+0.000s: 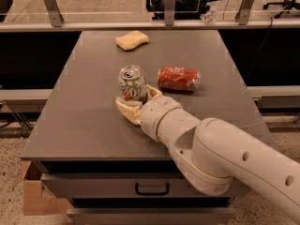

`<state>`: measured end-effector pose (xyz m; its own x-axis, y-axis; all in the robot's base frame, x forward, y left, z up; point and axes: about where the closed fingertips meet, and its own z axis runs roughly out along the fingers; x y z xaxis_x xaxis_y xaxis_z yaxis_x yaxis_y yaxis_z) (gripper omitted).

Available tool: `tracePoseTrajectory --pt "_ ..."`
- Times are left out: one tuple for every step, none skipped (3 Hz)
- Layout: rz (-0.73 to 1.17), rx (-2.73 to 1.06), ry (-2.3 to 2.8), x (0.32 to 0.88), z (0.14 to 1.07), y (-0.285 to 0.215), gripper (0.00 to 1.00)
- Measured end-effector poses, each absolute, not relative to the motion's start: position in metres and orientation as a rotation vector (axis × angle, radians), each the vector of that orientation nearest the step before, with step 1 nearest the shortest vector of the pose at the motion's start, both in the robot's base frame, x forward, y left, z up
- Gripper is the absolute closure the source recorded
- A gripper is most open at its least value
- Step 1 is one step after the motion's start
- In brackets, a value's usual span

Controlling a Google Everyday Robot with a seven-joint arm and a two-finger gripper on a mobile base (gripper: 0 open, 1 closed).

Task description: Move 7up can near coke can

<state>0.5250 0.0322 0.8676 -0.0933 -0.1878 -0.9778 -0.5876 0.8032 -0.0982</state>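
Note:
The 7up can, silver-white with a green and red logo, stands upright near the middle of the grey table. My gripper reaches in from the lower right. Its tan fingers sit on either side of the can's lower half and are closed on it. The coke can, red with white script, lies on its side just to the right of the 7up can, a short gap away.
A yellow sponge lies at the far middle of the table. A metal railing runs behind the table. A drawer handle shows below the front edge, and a cardboard box sits on the floor at lower left.

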Motion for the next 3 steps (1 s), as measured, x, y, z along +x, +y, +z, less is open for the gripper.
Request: tracePoseTrajectory --pt "0.346 -0.597 1.651 0.537 0.872 0.023 1.0" --pt "0.314 -0.579 1.645 0.547 0.877 0.012 1.0" --pt "0.293 -0.547 1.65 0.559 0.875 0.0 1.0"
